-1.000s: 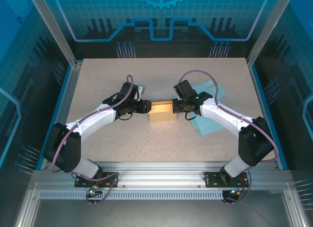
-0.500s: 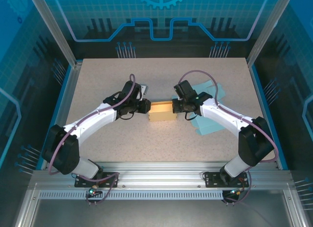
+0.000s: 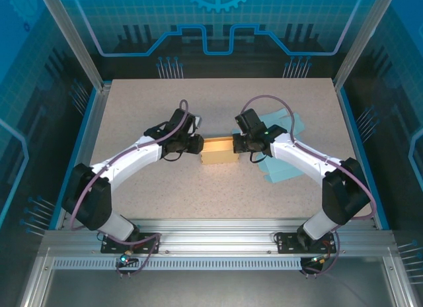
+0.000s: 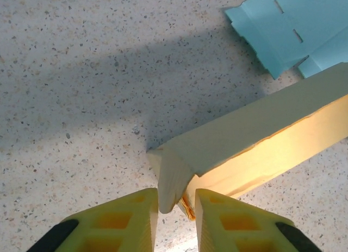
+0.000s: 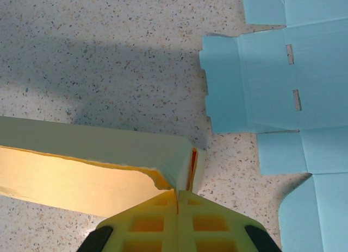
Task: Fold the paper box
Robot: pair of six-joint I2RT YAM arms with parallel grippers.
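Observation:
The yellow paper box [image 3: 217,150] lies mid-table between both arms, its open side lit from within. My left gripper [image 3: 198,145] is at the box's left end. In the left wrist view its fingers [image 4: 136,219] stand close together with the folded end flap [image 4: 173,178] between them, and the left gripper [image 4: 176,208] is still closing on the box [image 4: 255,132]. My right gripper [image 3: 235,144] is at the box's right end. In the right wrist view the right gripper [image 5: 178,200] is shut tight on the thin edge of the box's [image 5: 98,149] end wall.
Flat light-blue box blanks [image 3: 284,148] lie on the table under and beside the right arm, also visible as blue sheets [image 5: 272,83] with slots and at the upper right as blue sheets [image 4: 293,24]. The speckled tabletop [image 3: 165,201] is bounded by a blue rim and metal frame.
My left gripper's jaws have narrowed onto the box's left end flap, and its wrist has shifted slightly. The right gripper and the box have stayed put.

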